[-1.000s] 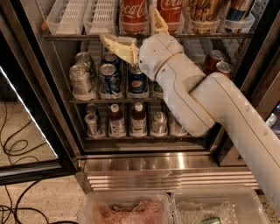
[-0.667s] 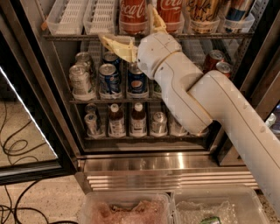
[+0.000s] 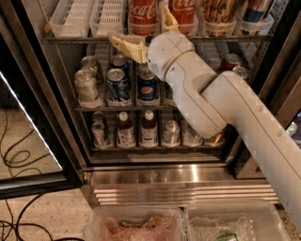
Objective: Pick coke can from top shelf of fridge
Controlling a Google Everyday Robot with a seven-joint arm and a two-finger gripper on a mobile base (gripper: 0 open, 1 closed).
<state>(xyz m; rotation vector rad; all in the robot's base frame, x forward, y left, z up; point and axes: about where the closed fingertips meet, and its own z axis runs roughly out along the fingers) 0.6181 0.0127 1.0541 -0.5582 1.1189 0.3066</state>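
The coke can [image 3: 142,14] stands at the front of the fridge's [image 3: 178,181] top shelf [image 3: 75,39], with a second red can [image 3: 182,12] just right. The arm [image 3: 225,108] has edged slightly at the same height. The gripper [image 3: 140,22] is at the shelf rail with its fingers [image 3: 123,44] spread, grasping nothing. One finger rises between the two red cans.

floor [image 3: 33,207]: speckled beige, stone-look, lower left. black cables [image 3: 16,157] looping across it, more at bottom left corner. bright white light strip [image 3: 30,124] slanting down at left. 2 clear plastic tubs along bottom edge: left tub [image 3: 136,210] with pinkish contents, right tub [image 3: 235,207] just beside it. gripper [image 3: 138,21] upper centre, fingers spread.
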